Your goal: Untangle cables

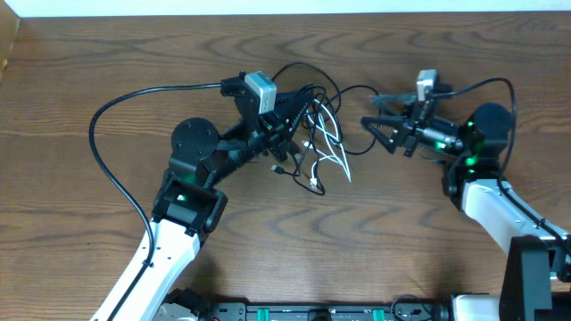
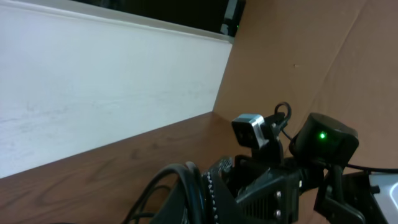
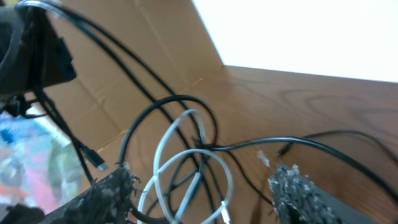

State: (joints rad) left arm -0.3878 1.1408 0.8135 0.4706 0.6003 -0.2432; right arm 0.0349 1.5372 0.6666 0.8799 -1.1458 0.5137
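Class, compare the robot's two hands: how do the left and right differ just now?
The left hand is shut; the right hand is open. The left hand grips the cables; the right hand holds nothing. Both point towards the tangle.

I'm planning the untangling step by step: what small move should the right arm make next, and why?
Probably ease the right gripper forward and close on the white cable. Its jaws stand open with the white loops just ahead, while the left gripper looks shut on the black cables, so pulling the white one sideways might free it.
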